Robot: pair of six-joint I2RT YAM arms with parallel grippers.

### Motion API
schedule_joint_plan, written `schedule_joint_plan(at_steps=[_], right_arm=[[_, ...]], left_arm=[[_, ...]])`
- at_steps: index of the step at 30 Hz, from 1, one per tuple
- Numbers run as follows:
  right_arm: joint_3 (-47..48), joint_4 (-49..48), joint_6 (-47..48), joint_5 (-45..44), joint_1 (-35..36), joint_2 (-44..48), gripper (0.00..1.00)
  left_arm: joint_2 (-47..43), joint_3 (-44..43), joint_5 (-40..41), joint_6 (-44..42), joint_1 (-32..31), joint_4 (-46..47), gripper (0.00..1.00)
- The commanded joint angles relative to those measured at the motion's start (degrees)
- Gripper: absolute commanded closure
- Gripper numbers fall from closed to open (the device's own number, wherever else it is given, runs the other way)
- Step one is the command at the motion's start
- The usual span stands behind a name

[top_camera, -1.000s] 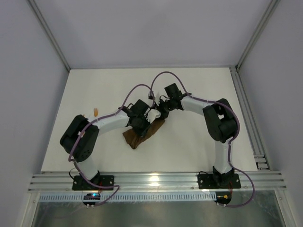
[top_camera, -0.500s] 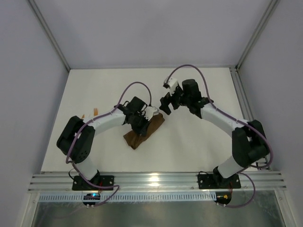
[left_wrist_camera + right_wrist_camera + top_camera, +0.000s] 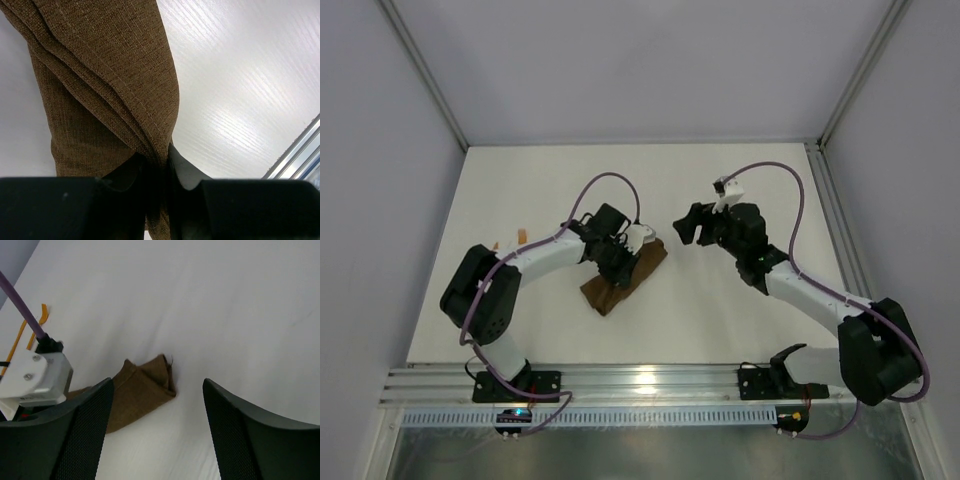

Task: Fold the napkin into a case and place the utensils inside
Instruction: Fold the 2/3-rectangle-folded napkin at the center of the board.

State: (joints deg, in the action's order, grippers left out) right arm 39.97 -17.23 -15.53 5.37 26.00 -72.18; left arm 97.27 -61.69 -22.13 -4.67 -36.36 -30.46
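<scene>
L gripper (image 3: 156, 160) pinching folded napkin (image 3: 105, 75) edge. R gripper (image 3: 157, 390) jaws apart, empty, hovering right of it. 2 orange utensils (image 3: 520, 237) left of napkin.

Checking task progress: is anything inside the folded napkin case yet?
Both utensils lie on the table, apart from the case, so neither is in it. The left hand pinches its layered edge. The interior between the folds is covered by cloth and cannot be seen.
</scene>
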Motion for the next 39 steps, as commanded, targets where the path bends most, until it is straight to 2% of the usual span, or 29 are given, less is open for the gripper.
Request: schedule_joint_plan(at_steps=[1,2,4,6,11,14,18,21,25,28,31,34,36,38,39], right_arm=[[-8.39,-3.55,-25.03,3.26,2.46,-0.77,0.25],[-11.28,-3.94,-26.64,0.20,3.96,-0.68,0.24],[-11.93,-2.90,-27.45,-3.77,9.56,-0.94,0.22],[-11.40,-3.59,-28.59,-5.10,11.79,-2.17,0.17],[-10.70,-8.16,-34.81,-3.35,13.02,-9.90,0.17],[-8.95,-7.99,-37.02,-2.47,13.11,-15.17,0.21],[-7.80,-12.37,-38.08,-2.29,13.03,-19.74,0.26],[-5.87,-12.30,-38.08,-2.29,13.11,-22.56,0.32],[-4.99,-12.47,-39.93,-1.94,13.11,-25.11,0.48],[-4.11,-12.21,-40.19,-2.20,13.11,-26.52,0.55],[-2.97,-11.51,-40.19,-2.20,13.11,-27.66,0.57],[-2.26,-11.33,-40.37,-1.94,13.11,-28.01,0.66],[-2.09,-10.72,-40.46,-2.20,13.02,-27.84,0.77],[-1.47,-9.84,-40.11,-2.64,13.02,-27.49,0.85],[-1.30,-8.71,-39.93,-2.82,13.02,-27.31,0.92]], left_arm=[[0.55,-1.85,-1.51,0.54,0.24,0.66,0.80],[0.55,-1.94,-1.60,0.62,0.24,0.58,0.80],[0.72,-2.03,-1.69,0.54,0.24,0.57,0.80],[0.81,-2.12,-1.78,0.45,0.32,0.57,0.80],[1.08,-2.38,-2.21,0.62,0.50,0.49,0.79],[1.16,-2.38,-2.48,0.62,0.67,0.57,0.80],[1.25,-2.47,-2.83,0.54,0.67,0.49,0.80],[1.69,-2.56,-3.18,0.45,0.76,0.14,0.79],[1.60,-2.56,-3.36,0.45,0.94,0.22,0.79],[1.51,-2.64,-3.71,0.18,1.20,0.31,0.79],[1.51,-2.64,-3.88,0.10,1.29,0.22,0.79],[1.69,-2.65,-3.89,0.01,1.38,-0.04,0.79],[1.78,-2.82,-4.06,0.01,1.55,-0.22,0.78],[2.22,-3.35,-4.32,-0.25,1.73,-1.09,0.73],[2.39,-3.96,-4.41,-0.60,1.82,-1.62,0.69]])
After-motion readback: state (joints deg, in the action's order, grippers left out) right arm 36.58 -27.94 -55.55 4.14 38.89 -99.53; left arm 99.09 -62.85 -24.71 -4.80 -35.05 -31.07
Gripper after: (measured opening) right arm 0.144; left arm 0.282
